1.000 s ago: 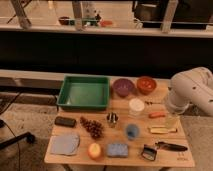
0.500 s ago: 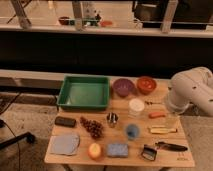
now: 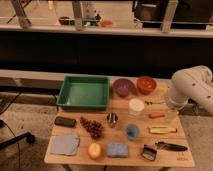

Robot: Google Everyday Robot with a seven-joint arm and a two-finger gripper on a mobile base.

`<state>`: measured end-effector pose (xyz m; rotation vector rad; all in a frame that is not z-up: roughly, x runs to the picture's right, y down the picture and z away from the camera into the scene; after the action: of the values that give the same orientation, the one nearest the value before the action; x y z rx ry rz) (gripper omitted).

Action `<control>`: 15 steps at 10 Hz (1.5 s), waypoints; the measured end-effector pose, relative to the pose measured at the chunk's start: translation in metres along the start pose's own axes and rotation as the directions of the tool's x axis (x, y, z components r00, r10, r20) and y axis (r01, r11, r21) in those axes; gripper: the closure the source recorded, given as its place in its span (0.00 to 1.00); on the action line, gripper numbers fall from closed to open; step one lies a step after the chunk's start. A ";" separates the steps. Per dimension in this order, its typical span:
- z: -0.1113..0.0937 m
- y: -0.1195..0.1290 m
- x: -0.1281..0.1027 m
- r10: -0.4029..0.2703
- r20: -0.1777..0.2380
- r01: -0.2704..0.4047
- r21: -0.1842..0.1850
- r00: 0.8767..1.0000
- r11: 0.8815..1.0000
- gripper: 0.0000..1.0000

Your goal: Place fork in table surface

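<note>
Fork (image 3: 153, 103): lies flat on the worktop (image 3: 107, 136), back right. It is just in front of the orange bowl (image 3: 146, 84), right of the white cup (image 3: 136, 107) and behind the carrot (image 3: 156, 115). It looks free, with nothing gripping it.

Gripper (image 3: 173, 107): high at the end of the white arm (image 3: 192, 87), over the worktop's right edge, near the fork's right end and the carrot. Jaws spread wide and released, holding nothing that I can make out. I cannot tell whether they touch the fork.

Judgement: the fork is already on the wood and outside the green bin (image 3: 84, 92), so the placement looks done or nearly done.

Handling, judged:
- Thin metal, so light, rigid and not fragile.
- Smooth and probably slippery; it sits flush on the wood, leaving little for the jaws to get under.
- Best hold is probably across the handle near mid-length, pinched from above on the narrow sides.
- A hold near either end would likely let it pivot or skid toward the carrot or the yellowish bar (image 3: 162, 130).
</note>
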<state>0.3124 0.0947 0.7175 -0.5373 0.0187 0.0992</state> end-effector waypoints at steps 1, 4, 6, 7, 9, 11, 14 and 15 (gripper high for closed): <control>0.003 -0.010 -0.001 0.000 0.012 0.000 0.014 1.000 1.000 0.20; 0.015 -0.034 -0.005 -0.003 0.039 0.002 0.030 0.999 1.000 0.20; 0.026 -0.048 -0.010 -0.002 0.061 0.000 0.031 0.998 1.000 0.20; 0.036 -0.057 -0.009 0.007 0.072 -0.008 0.021 0.997 1.000 0.20; 0.058 -0.074 -0.010 0.022 0.090 -0.021 -0.007 0.996 1.000 0.20; 0.071 -0.082 -0.010 0.031 0.095 -0.029 -0.028 0.995 0.999 0.20; 0.070 -0.082 -0.008 0.034 0.094 -0.032 -0.029 0.995 0.999 0.20; 0.070 -0.082 -0.009 0.034 0.094 -0.031 -0.028 0.995 0.999 0.20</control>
<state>0.3113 0.0599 0.8200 -0.5588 -0.0667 0.1567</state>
